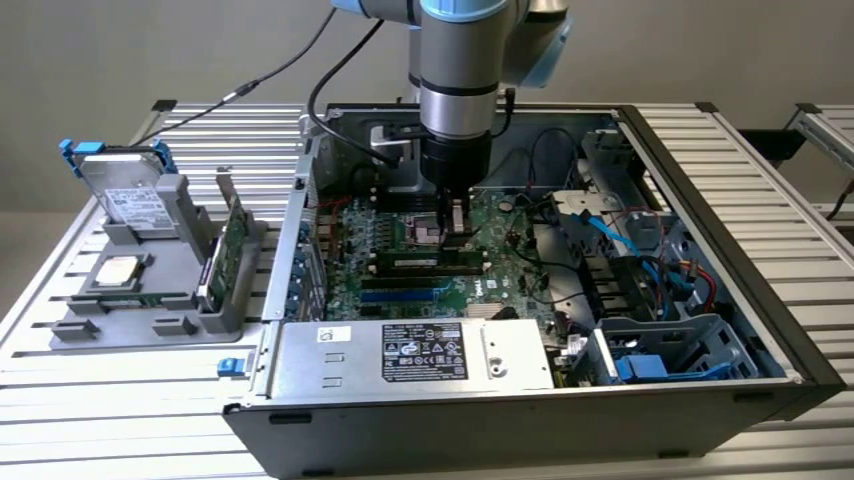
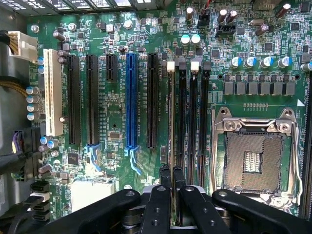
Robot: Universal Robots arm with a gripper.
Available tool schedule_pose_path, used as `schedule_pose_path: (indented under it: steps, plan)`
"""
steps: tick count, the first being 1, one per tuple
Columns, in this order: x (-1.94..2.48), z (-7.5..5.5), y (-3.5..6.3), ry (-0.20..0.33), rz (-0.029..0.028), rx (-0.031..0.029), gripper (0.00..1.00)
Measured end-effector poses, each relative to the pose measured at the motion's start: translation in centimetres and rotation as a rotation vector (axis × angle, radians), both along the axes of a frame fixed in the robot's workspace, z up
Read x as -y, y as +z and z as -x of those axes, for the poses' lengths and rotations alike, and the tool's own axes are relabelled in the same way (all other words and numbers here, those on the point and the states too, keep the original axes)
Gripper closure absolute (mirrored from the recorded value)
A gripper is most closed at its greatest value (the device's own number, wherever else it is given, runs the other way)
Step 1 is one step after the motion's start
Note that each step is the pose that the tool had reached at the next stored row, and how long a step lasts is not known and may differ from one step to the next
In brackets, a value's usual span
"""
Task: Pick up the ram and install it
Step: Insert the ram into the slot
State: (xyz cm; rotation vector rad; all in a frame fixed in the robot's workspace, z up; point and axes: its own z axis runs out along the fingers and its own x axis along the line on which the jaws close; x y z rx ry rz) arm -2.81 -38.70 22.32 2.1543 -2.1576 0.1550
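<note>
End effector [image 2: 171, 183] nearly closed, pinching the ram [image 2: 171, 122] edge-on over a memory slot [image 2: 183, 122] beside the CPU socket [image 2: 253, 158] — best kept square, pressed evenly.

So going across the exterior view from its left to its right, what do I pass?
Hard drive standing in the grey holder → green card upright on the holder's edge → motherboard with the gripper over it → blue cables → blue drive cage.
</note>
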Motion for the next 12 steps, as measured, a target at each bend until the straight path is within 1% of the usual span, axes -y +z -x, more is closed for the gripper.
schedule_pose_path:
  steps: [2, 3, 4, 5, 8, 9, 10, 12]
  plan:
    - [0.00, 0.0, -0.01, 0.000, -0.0003, 0.0002, 0.87]
    - [-0.01, 0.0, -0.01, 0.000, -0.0003, 0.0002, 0.85]
    - [-0.01, 0.0, -0.01, 0.000, -0.0003, 0.0001, 0.79]
    - [0.00, 0.0, -0.01, 0.000, -0.0002, 0.0001, 0.79]
    - [0.00, 0.0, 0.22, 0.000, -0.0002, 0.0001, 0.62]
    - [-0.01, 0.0, 0.36, 0.000, -0.0002, 0.0001, 0.62]
    - [-0.03, 0.1, 0.53, 0.000, -0.0001, 0.0000, 0.55]
    - [-0.08, 0.1, 1.06, 0.000, 0.0000, 0.0000, 0.55]
